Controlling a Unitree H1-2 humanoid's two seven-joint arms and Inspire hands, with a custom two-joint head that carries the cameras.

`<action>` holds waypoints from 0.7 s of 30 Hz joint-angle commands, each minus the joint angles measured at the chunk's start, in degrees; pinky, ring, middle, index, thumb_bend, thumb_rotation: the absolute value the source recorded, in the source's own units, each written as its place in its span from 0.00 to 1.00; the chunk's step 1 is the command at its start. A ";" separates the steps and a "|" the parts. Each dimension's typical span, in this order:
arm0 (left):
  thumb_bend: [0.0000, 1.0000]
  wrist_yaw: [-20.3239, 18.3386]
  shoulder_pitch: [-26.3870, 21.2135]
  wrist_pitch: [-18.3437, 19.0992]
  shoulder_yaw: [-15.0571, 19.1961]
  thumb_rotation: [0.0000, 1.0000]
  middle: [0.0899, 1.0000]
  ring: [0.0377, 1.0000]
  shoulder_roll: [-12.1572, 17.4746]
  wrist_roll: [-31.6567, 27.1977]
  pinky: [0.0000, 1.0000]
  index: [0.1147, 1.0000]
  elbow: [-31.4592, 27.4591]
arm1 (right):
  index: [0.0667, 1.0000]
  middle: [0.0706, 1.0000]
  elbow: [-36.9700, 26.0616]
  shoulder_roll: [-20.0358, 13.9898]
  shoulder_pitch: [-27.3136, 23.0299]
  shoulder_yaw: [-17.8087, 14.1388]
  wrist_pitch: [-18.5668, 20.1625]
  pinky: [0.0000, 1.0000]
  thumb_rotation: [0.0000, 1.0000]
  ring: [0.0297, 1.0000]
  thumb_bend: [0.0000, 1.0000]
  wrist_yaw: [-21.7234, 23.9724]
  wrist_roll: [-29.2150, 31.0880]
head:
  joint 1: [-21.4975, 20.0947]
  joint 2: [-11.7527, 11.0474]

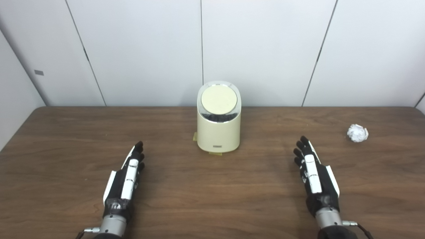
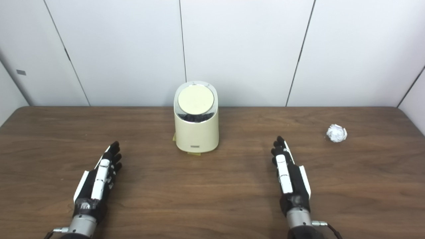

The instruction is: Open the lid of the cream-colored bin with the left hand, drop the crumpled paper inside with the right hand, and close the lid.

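Brown tabletop (image 1: 212, 199) carries the lidded cream-colored bin (image 1: 218, 127) and crumpled paper (image 1: 357, 132), well apart. Left hand (image 1: 126, 176) and right hand (image 1: 313, 172) lie released, fingers extended, grasping nothing.

table (image 1: 212, 186): brown wood, wide
wall (image 1: 259, 49): white panels with thin dark lines
tape bits (image 1: 215, 153): yellow, on the table

No text can be read anywhere. The cream-coloured, round-topped plastic bin (image 1: 218, 127) carries a small dark label plate (image 1: 217, 145) low on its front wall, perhaps a brand name, but its marks are too small and blurred to make out.
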 commanded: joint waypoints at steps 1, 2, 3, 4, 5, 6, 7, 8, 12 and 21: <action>0.44 -0.12 -0.95 -2.35 -0.09 0.92 1.00 1.00 0.01 -0.49 1.00 1.00 -1.04 | 0.98 0.97 -1.01 -0.60 -1.52 -0.05 -2.65 0.97 0.94 0.96 0.48 0.50 0.17 | -0.07 0.08; 0.45 -0.07 -0.94 -2.22 -0.08 0.92 1.00 1.00 -0.01 -0.47 1.00 1.00 -1.15 | 0.97 0.97 -0.95 -0.58 -1.53 -0.09 -2.69 0.96 0.94 0.95 0.48 0.45 0.15 | -0.07 0.08; 0.45 -0.07 -0.92 -2.13 -0.09 0.92 1.00 1.00 -0.02 -0.52 1.00 1.00 -1.24 | 0.97 0.97 -0.88 -0.66 -1.54 -0.05 -2.79 0.96 0.93 0.95 0.49 0.45 -0.02 | -0.18 0.01; 0.45 -0.09 -0.91 -1.99 -0.11 0.92 1.00 1.00 -0.01 -0.51 1.00 1.00 -1.33 | 0.97 0.97 -0.82 -0.77 -1.54 0.01 -2.85 0.96 0.93 0.95 0.48 0.47 -0.16 | -0.18 0.01; 0.45 -0.11 -0.91 -1.89 -0.13 0.92 1.00 1.00 0.01 -0.52 1.00 1.00 -1.38 | 0.97 0.97 -0.74 -0.84 -1.54 0.03 -2.95 0.96 0.94 0.95 0.48 0.56 -0.13 | -0.18 0.01; 0.45 -0.11 -0.91 -1.84 -0.13 0.92 1.00 1.00 0.02 -0.51 1.00 1.00 -1.41 | 0.98 0.97 -0.68 -0.89 -1.53 0.05 -3.03 0.96 0.94 0.95 0.48 0.62 -0.12 | -0.18 0.01; 0.46 -0.04 -0.95 -1.83 -0.12 0.91 1.00 1.00 -0.05 -0.52 1.00 1.00 -1.49 | 0.98 0.97 -0.74 -0.80 -1.53 -0.04 -2.97 0.96 0.94 0.95 0.48 0.58 0.07 | -0.16 0.40; 0.45 0.04 -0.99 -1.75 -0.09 0.90 1.00 1.00 -0.18 -0.60 1.00 1.00 -1.63 | 0.97 0.97 -0.86 -0.77 -1.54 -0.06 -2.92 0.96 0.93 0.95 0.48 0.60 0.19 | -0.10 0.56; 0.48 0.15 -1.00 -1.29 -0.21 0.90 1.00 1.00 -0.40 -0.56 1.00 1.00 -2.19 | 0.97 0.97 -0.93 -0.71 -1.57 -0.18 -2.95 0.96 0.92 0.95 0.49 0.66 0.57 | -0.06 0.60; 0.63 2.90 -2.34 2.27 -0.94 0.63 0.97 0.97 -0.58 4.82 0.99 1.00 -4.36 | 0.97 0.96 -1.41 -0.59 -1.40 -0.33 -1.62 0.96 0.92 0.95 0.48 0.18 0.40 | -0.18 -0.35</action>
